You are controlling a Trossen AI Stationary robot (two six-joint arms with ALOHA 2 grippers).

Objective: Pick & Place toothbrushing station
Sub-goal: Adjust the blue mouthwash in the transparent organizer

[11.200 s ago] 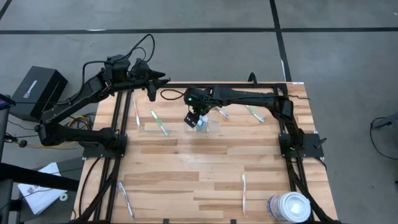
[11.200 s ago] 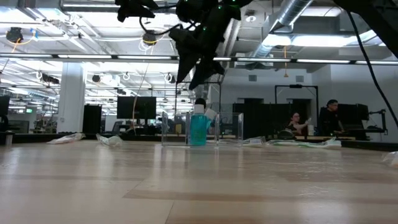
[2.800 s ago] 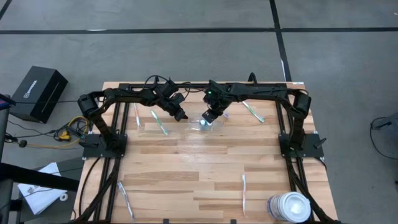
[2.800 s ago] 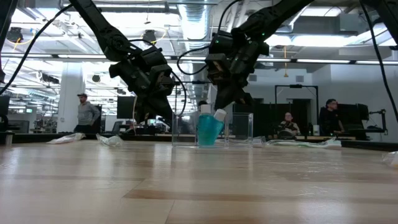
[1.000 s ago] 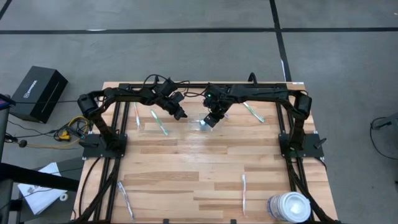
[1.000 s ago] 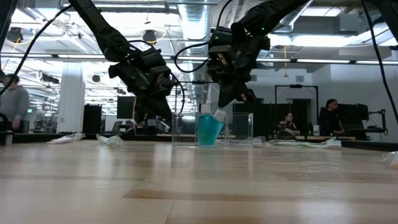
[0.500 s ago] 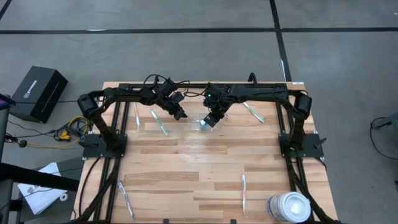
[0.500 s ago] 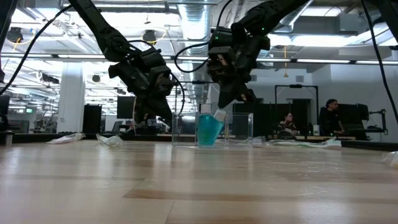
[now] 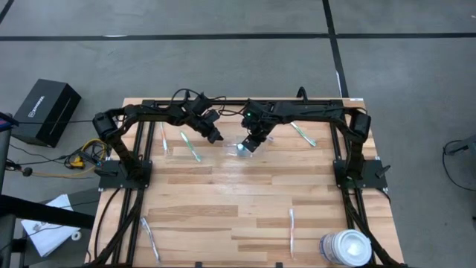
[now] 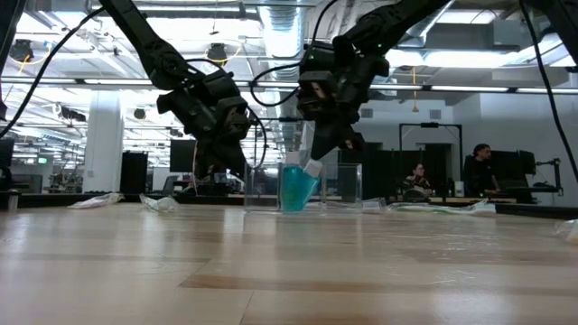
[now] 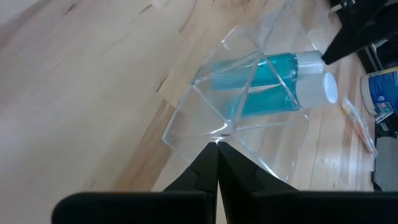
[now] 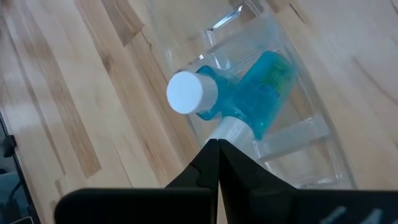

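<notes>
We are holding the closed left gripper (image 11: 217, 144) beside the clear container, apparently steadying it at the table's far middle. Our right gripper (image 12: 217, 140), fingers together, is nudging one of two teal bottles inside it, probably upright.

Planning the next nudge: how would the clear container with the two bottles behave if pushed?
The clear container looks thin-walled and light, so it would likely slide on the smooth wooden table. The bottles stand higher than its walls and one leans, so it may tip.
</notes>
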